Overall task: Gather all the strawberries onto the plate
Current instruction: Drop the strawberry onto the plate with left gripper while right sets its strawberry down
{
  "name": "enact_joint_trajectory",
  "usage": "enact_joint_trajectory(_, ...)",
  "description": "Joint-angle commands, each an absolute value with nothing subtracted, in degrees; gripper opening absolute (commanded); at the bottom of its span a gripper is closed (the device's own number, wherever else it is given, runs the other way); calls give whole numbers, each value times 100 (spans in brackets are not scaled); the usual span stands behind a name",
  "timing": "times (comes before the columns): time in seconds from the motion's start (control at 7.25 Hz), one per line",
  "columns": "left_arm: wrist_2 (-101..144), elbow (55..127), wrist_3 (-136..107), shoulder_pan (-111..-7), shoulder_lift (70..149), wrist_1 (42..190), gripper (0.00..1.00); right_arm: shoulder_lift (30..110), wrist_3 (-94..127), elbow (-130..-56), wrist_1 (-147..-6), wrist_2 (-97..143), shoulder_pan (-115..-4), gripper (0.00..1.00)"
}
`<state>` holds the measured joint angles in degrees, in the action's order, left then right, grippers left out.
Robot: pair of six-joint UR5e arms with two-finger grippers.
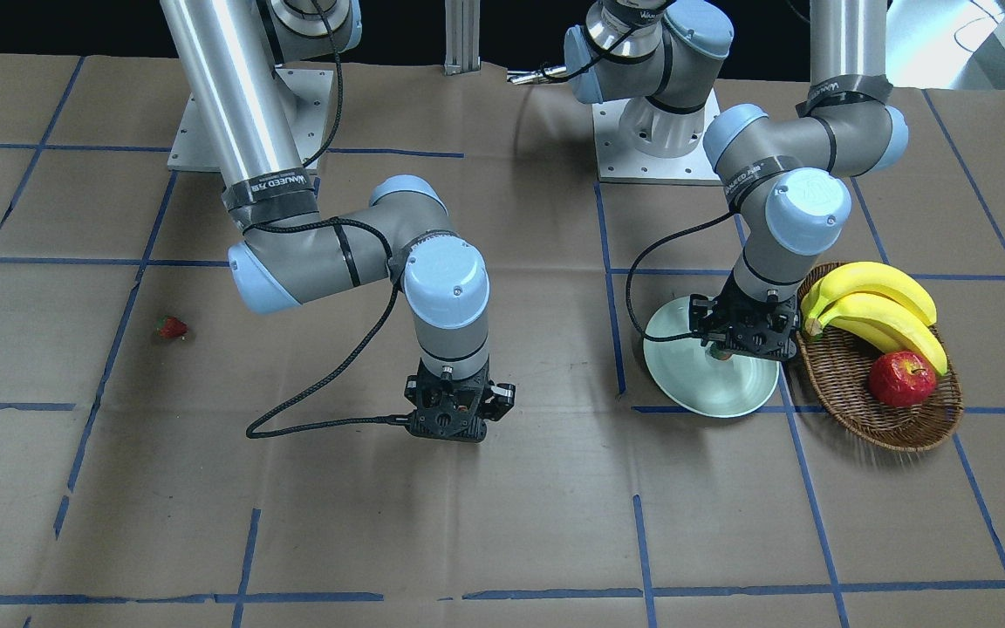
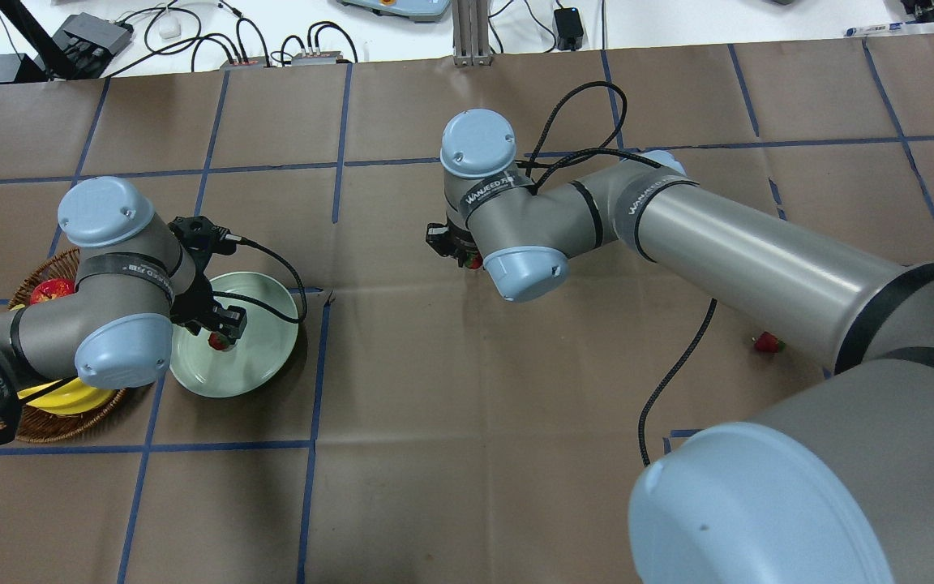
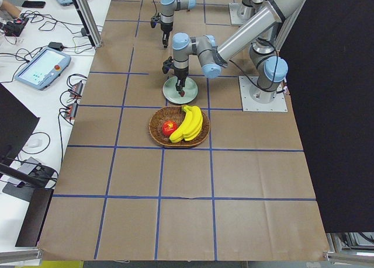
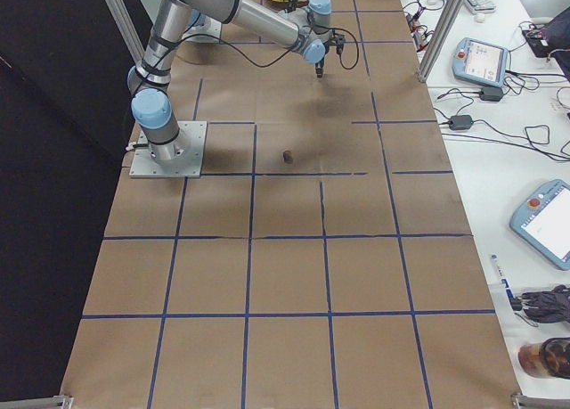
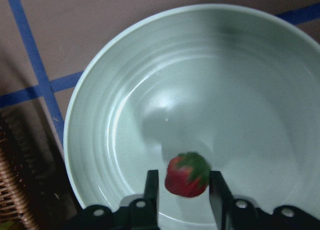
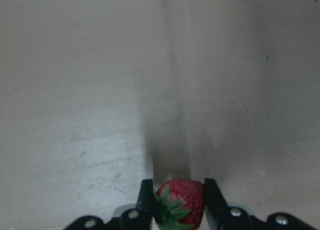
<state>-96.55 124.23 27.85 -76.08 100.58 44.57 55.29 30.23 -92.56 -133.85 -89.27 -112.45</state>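
Observation:
The pale green plate [image 1: 734, 394] lies next to the basket. My left gripper [image 5: 183, 176] hangs just above the plate's inside [image 5: 115, 99], opening to let go of a strawberry [image 5: 187, 175] that sits at its fingertips. It also shows in the overhead view [image 2: 218, 341]. My right gripper [image 6: 177, 185] is above the bare table near the middle, shut on a second strawberry [image 6: 181, 200]; only a bit of red shows under its wrist from overhead [image 2: 475, 261]. A third strawberry [image 1: 173, 327] lies alone on the table far on my right side [image 2: 767, 342].
An oval wicker basket [image 1: 912, 432] beside the plate holds bananas [image 1: 878, 305] and a red apple [image 1: 902, 378]. Brown paper with a blue tape grid covers the table. The arm bases stand at the robot's edge. Black cables hang from both wrists.

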Motion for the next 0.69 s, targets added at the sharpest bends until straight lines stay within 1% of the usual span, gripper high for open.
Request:
enact_joint_trajectory(0.0, -9633, 12410, 2751, -7611, 9968, 4474, 93, 5502, 3059, -9237, -13255, -8947, -11268, 100)
enact_joint_trajectory(0.14, -9572, 12401, 2690, -7620, 9949, 4491, 95, 5632, 3050, -9168, -12915, -8947, -11241, 100)
enact_joint_trajectory(0.28, -9571, 12332, 2437, -7707, 9958, 4509, 99, 5930, 3015, -9158, -12607, -8947, -11146, 100)
enact_joint_trajectory(0.55, -9397, 12060, 2033, -7778, 9958, 4919, 99, 6772, 2544, -9114, -11668, -8973, -10734, 100)
